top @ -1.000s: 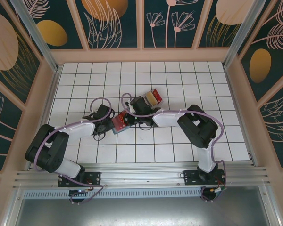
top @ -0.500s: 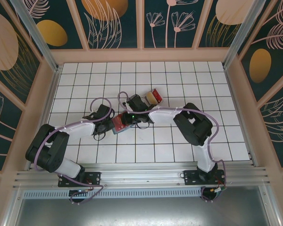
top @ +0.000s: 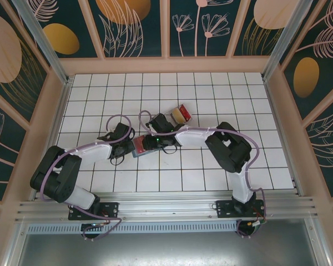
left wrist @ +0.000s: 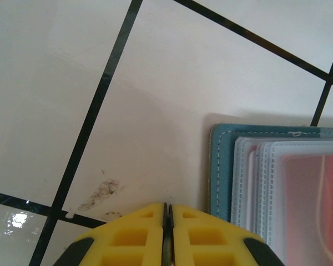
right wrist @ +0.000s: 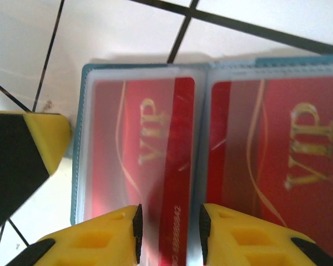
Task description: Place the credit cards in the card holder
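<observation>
White-tile desk (left wrist: 72, 66) | left pincer (left wrist: 167, 213) closed, empty, at card holder (left wrist: 222, 166) edge | right pincer (right wrist: 167, 227) parted over sleeved red card (right wrist: 144, 138) | suggest: nudge card fully home, lift straight

My card holder (left wrist: 221, 172) lies open and flat on the table (top: 100, 105), left of its middle, teal cover down and clear sleeves up. I read gold "VIP" on two red credit cards (right wrist: 147, 144) sleeved side by side. Another red card (top: 183, 108) and a tan card (top: 179, 115) sit together near the table's centre, apart from the holder.
</observation>
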Robot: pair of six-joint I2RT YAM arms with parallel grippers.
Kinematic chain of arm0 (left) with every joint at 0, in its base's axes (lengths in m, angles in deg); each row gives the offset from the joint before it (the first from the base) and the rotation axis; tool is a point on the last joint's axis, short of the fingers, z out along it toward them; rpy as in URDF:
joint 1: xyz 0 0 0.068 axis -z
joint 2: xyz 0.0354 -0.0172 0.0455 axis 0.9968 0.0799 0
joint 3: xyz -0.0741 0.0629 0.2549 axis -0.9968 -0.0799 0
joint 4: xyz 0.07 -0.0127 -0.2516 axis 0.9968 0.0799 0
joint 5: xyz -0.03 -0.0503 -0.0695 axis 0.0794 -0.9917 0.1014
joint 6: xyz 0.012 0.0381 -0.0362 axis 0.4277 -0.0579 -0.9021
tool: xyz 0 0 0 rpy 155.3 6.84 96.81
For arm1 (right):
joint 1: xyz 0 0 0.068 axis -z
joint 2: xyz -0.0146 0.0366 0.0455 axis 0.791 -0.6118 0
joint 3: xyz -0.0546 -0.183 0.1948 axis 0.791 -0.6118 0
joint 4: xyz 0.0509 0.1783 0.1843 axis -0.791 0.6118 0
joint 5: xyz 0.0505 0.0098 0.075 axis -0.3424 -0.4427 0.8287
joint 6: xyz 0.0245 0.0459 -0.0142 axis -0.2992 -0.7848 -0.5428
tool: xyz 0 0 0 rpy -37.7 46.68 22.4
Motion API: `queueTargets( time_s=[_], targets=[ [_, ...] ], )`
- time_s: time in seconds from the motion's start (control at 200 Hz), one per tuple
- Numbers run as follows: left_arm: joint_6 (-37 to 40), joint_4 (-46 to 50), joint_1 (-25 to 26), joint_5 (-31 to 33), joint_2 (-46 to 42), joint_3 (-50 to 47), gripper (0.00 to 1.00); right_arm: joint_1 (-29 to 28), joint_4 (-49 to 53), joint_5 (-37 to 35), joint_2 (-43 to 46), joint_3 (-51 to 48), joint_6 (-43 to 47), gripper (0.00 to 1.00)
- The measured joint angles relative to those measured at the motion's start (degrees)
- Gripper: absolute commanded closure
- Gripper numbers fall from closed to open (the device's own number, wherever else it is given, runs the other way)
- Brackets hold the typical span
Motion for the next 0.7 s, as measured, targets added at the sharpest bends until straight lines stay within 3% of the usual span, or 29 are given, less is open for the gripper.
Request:
queueTargets(
  time_s=[0.44, 0.701],
  targets=[
    [0.0, -0.6, 0.0, -0.1, 0.2, 0.0, 0.90, 7.2, 0.4, -0.2, 8.5, -7.8, -0.2, 0.63],
    [0.0, -0.8, 0.0, -0.1, 0.5, 0.0, 0.90, 7.0, 0.3, 1.4, 8.5, -9.4, -0.3, 0.64]
  ],
)
